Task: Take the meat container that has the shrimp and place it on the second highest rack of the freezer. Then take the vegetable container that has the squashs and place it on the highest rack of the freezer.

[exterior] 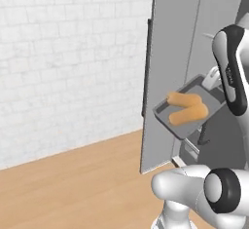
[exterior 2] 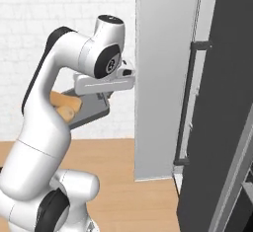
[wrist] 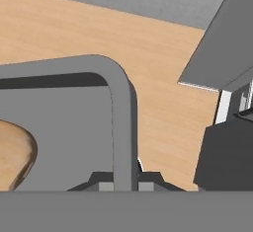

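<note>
**Tray held aloft beside freezer door**

Vegetable container point(exterior: 190, 107), a dark-grey shallow tray with a raised rim, hangs in the air above the wooden floor point(exterior: 73, 184), tilted so its near corner sits lower. Two tan-orange squashes point(exterior: 187, 107) lie inside it, side by side and touching. The gripper point(wrist: 124, 179) is pinched onto the tray's rim; in the hand view the rim wall runs straight down between the two finger tips, which press against it from either side. The tray is just beside the open freezer door point(exterior: 168, 72), on the side facing the freezer point(exterior 2: 217, 127) interior. In the right base view the container point(exterior 2: 91, 111) shows below the white hand, partly hidden by the arm, with a squash end visible near it. A white brick wall point(exterior: 63, 62) stands behind. The freezer's shelves cannot be made out clearly.
</note>
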